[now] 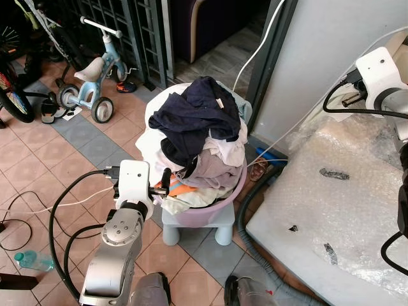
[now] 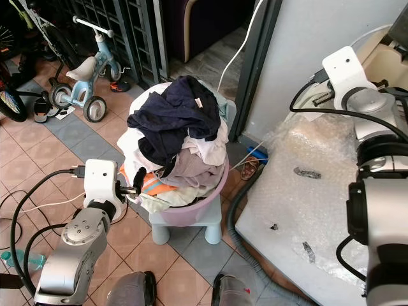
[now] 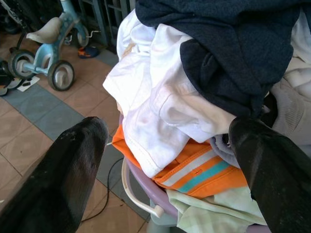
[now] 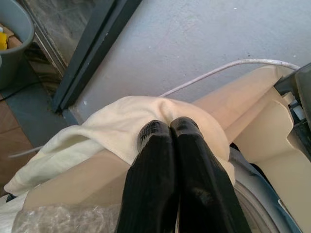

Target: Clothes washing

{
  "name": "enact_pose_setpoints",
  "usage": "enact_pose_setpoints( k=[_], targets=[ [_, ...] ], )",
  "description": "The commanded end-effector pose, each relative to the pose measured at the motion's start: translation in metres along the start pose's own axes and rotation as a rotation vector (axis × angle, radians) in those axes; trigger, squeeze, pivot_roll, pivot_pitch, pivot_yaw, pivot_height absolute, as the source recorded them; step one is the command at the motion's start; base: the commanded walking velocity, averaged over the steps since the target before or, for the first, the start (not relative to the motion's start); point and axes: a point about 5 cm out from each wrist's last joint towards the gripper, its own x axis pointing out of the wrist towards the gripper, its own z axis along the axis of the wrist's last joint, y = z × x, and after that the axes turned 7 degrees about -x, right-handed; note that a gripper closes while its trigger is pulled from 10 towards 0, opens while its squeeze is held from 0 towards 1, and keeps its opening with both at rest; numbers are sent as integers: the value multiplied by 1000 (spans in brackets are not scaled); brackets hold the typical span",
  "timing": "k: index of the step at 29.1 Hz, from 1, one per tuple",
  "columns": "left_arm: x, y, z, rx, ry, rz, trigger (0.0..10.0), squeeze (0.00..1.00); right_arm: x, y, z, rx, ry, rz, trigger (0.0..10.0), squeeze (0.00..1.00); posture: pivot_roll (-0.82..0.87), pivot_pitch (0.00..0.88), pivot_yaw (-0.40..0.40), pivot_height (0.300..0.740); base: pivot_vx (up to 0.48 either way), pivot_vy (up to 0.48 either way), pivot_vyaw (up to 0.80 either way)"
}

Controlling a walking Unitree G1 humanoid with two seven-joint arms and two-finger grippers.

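A purple basin (image 1: 224, 201) heaped with laundry stands on a small white stool (image 1: 223, 229). A dark navy garment (image 1: 194, 115) tops the pile, over white clothes (image 3: 155, 107) and an orange striped piece (image 3: 204, 167). My left gripper (image 1: 164, 183) is open at the basin's left side, with its fingers (image 3: 73, 165) spread before the white and orange clothes and touching nothing. My right gripper (image 4: 169, 128) is raised at the washing machine's cream rim (image 4: 262, 141). It is shut, pinching a cream cloth (image 4: 112, 131) that drapes over the rim.
Bubble wrap (image 1: 331, 210) covers the machine top on the right. A grey hose (image 1: 245, 220) and a sandal (image 1: 258, 169) lie between basin and machine. A blue tricycle (image 1: 89, 83) and bicycles stand at far left. Cables (image 1: 38, 204) and a bottle (image 1: 32, 260) lie on the tiles.
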Motion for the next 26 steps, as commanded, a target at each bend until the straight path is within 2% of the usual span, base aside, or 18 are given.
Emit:
enact_pose_setpoints(
  k=[1, 2, 3, 4, 5, 7, 8, 10, 11, 14, 15, 18, 19, 22, 26],
  targets=[
    [1, 2, -2, 2, 15, 6, 10000, 0, -6, -9, -32, 137, 118, -50, 0, 0, 86, 115, -24, 740, 0, 0, 0],
    [1, 2, -2, 2, 15, 5, 10000, 0, -8, -12, -40, 232, 142, -83, 0, 0, 86, 113, -24, 740, 0, 0, 0],
    [1, 2, -2, 2, 15, 5, 10000, 0, -8, -12, -40, 232, 142, -83, 0, 0, 86, 113, -24, 740, 0, 0, 0],
    [1, 2, -2, 1, 14, 5, 10000, 0, -11, -15, -48, 325, 169, -119, 0, 0, 86, 112, -24, 740, 0, 0, 0],
    [2, 2, -3, 1, 15, 5, 10000, 0, -15, -20, -61, 458, 209, -173, 0, 0, 86, 110, -22, 740, 0, 0, 0],
    [2, 3, -3, 3, 16, 5, 10000, 0, -24, -28, -82, 599, 267, -282, 0, 0, 84, 106, -17, 740, 0, 0, 0],
    [3, 3, -3, 4, 16, 6, 10000, 0, -27, -31, -88, 625, 282, -313, 0, 0, 84, 105, -16, 740, 0, 0, 0],
    [3, 3, -3, 6, 15, 6, 10000, 0, -29, -34, -93, 632, 292, -343, 0, 0, 85, 101, -14, 740, 0, 0, 0],
    [5, 5, -2, 9, 12, 7, 10000, 0, -36, -45, -100, 607, 305, -430, 0, 0, 83, 97, -10, 740, 0, 0, 0],
    [7, 7, 0, 17, 6, 11, 10000, 0, -42, -62, -97, 466, 274, -509, 0, 0, 78, 91, -5, 740, 0, 0, 0],
    [8, 7, 0, 20, 4, 12, 10000, 0, -44, -72, -91, 367, 241, -548, 0, 0, 71, 88, -2, 740, 0, 0, 0],
    [10, 6, 1, 22, 3, 11, 10000, 0, -49, -84, -85, 257, 208, -628, 0, 0, 65, 83, 2, 740, 0, 0, 0],
    [11, 5, 0, 22, 2, 9, 10000, 0, -57, -96, -86, 240, 209, -712, 0, 0, 62, 80, 6, 740, 0, 0, 0],
    [12, 4, 1, 24, 1, 6, 10000, 0, -71, -110, -100, 319, 253, -819, 0, 0, 59, 76, 9, 740, 0, 0, 0],
    [12, 4, 1, 31, 1, 3, 10000, 0, -91, -125, -120, 346, 310, -929, 0, 0, 54, 68, 15, 740, 0, 0, 0]
  ],
)
